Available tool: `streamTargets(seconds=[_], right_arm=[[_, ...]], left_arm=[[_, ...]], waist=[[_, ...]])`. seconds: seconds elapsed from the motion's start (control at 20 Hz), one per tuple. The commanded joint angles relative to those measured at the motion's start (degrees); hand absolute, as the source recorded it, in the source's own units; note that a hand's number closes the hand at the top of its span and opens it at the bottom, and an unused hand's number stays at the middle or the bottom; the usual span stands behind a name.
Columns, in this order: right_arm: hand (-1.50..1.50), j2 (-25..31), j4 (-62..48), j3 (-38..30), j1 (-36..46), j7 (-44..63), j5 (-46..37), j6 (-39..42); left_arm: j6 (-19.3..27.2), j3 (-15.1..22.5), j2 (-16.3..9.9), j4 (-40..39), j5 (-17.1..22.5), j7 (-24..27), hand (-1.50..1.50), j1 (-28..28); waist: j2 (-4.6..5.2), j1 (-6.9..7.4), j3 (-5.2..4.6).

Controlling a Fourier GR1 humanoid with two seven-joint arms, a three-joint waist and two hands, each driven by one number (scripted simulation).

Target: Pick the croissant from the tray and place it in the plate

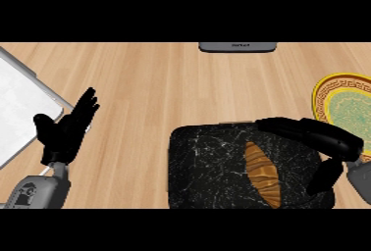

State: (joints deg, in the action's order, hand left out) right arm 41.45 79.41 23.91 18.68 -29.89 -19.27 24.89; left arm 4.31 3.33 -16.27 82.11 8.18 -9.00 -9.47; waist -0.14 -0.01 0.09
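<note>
The right hand [326,147] hovered, fingers spread wide, beside the croissant [262,171] near the black marble tray's [206,166] right edge; closing around it seemed next.

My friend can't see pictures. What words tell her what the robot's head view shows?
A brown croissant lies on a black marbled tray, with the robot's right hand curved open over it, not holding it. A yellow and green plate waits at the right edge, and the left hand rests open at the left.

Left hand [64,128] rests open, fingers up; right hand [328,143] arches, fingers spread.
</note>
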Motion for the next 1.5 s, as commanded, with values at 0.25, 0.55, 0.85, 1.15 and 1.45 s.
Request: streamTargets(seconds=[0.25,0.55,0.85,1.15,1.45], right_arm=[[-1.50,-3.1,2.6,1.0,-1.5,4.4,-9.2,3.3],[-1.50,-10.5,1.9,0.9,0.7,9.4,-14.5,4.2],[-1.50,-12.4,2.2,-0.8,-0.8,7.9,-19.4,5.1],[-1.50,-13.8,-2.3,0.5,-0.3,4.8,-26.4,4.1],[1.50,-12.5,0.9,2.6,-1.3,-1.9,-27.8,5.9]], left_arm=[[-1.7,-4.0,-1.4,-0.1,-0.1,-0.6,0.00,1.0],[-0.7,-4.1,0.5,-1.5,-2.6,-0.7,0.00,-0.8],[0.3,-4.1,2.9,-1.1,-4.3,-1.7,0.00,-1.8],[-0.7,-4.9,3.0,-1.2,-5.2,-0.6,0.00,0.1],[-0.5,-3.5,4.4,0.6,-6.2,-1.2,0.00,1.9]], waist=[[0.08,0.06,-0.11],[0.13,0.12,-0.10],[0.10,-0.06,-0.10],[0.13,0.09,-0.09],[0.10,0.11,-0.08]])
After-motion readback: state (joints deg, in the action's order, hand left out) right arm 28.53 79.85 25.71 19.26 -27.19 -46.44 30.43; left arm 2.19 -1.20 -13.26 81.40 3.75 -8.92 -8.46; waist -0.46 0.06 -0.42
